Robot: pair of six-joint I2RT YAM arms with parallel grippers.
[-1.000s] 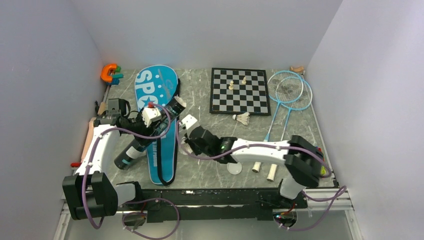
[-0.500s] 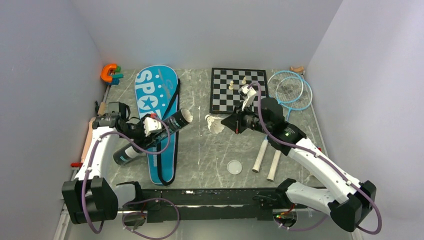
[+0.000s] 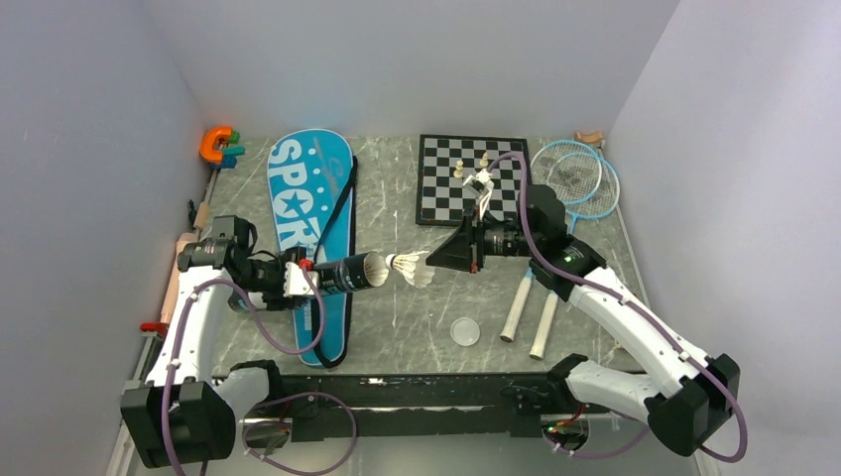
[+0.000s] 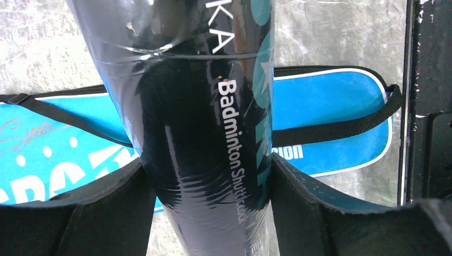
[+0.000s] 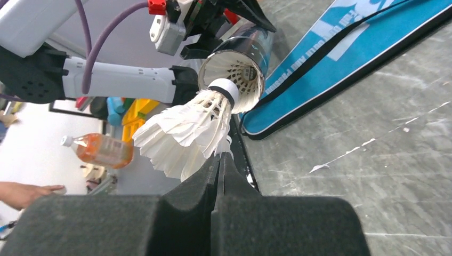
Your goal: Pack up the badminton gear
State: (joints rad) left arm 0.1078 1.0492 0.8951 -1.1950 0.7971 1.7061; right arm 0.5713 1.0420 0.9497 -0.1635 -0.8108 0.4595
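While held cork-first just off the open mouth of the long glossy black tube (image 3: 347, 273), pinched at the skirt rim by the pressed-together right end effector (image 5: 219, 160): a white feather shuttlecock (image 5: 186, 130). Probably near weightless, with brittle vanes, so grip lightly. Clamped round the tube's stiff, slick-looking middle: the left end effector (image 4: 208, 181).

Grey marbled tabletop (image 3: 397, 327); plain pale-lilac walls (image 3: 397, 59) on three sides; soft, even light.
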